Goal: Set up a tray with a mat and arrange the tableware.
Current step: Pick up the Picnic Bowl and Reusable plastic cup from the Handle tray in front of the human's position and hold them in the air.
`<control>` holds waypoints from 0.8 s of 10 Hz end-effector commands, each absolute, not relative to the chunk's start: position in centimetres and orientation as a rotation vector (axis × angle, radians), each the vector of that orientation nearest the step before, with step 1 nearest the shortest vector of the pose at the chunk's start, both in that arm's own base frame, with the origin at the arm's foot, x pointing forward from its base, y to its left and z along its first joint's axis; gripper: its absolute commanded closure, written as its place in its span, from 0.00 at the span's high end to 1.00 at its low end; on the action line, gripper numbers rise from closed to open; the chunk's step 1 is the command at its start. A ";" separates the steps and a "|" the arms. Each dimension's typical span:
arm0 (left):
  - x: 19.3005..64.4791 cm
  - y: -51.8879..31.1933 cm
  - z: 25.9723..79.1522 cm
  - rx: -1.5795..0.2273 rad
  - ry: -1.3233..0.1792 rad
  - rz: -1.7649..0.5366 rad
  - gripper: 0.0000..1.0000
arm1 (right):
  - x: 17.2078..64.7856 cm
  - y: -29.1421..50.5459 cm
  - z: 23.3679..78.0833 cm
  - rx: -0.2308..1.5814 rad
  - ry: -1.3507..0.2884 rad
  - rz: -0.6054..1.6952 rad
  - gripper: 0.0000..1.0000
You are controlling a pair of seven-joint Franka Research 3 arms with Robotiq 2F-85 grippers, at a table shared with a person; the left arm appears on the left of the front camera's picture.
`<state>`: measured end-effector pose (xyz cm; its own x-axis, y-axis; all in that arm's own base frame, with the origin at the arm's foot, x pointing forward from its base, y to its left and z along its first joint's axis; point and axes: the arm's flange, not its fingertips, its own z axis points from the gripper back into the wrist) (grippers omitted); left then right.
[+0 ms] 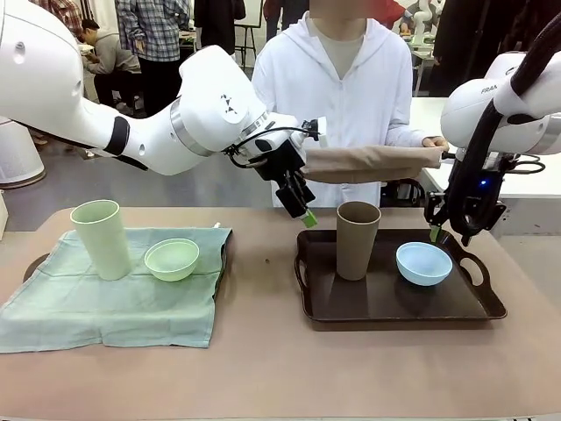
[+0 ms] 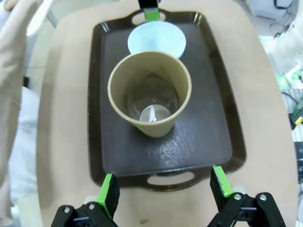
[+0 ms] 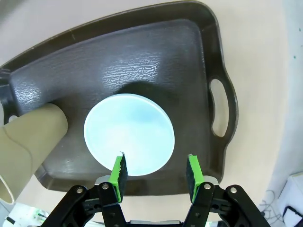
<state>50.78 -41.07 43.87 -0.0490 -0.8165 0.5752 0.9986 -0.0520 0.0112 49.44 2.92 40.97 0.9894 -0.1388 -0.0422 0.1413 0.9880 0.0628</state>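
The green cloth [image 1: 114, 303] at seven o'clock bears the pale green tumbler [image 1: 101, 239] and mint bowl [image 1: 172, 260]. At the tray [image 1: 386, 304] at three, the left gripper [image 2: 163, 176] is spread left of the brown tumbler [image 2: 149, 92] and the right gripper [image 3: 156, 160] is released above the blue bowl [image 3: 129, 135] (person's mat [image 1: 372, 163] held at twelve). Likely best to pinch one rim wall each.

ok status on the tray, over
Left end effector open by brown tumbler. Right end effector open over blue bowl. Person holds folded tan cloth beyond tray.
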 end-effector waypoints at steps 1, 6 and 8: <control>51.5 -40.7 41.6 -0.548 -0.539 -1.628 1.00 | 49.3 3.2 39.6 0.099 0.033 -0.118 0.66; 52.1 -41.7 36.2 -0.680 -0.684 -1.720 1.00 | 47.8 3.4 36.6 0.073 0.068 -0.097 0.66; 52.4 -42.1 35.5 -0.677 -0.700 -1.650 1.00 | 47.6 3.3 35.6 0.088 0.071 -0.080 0.66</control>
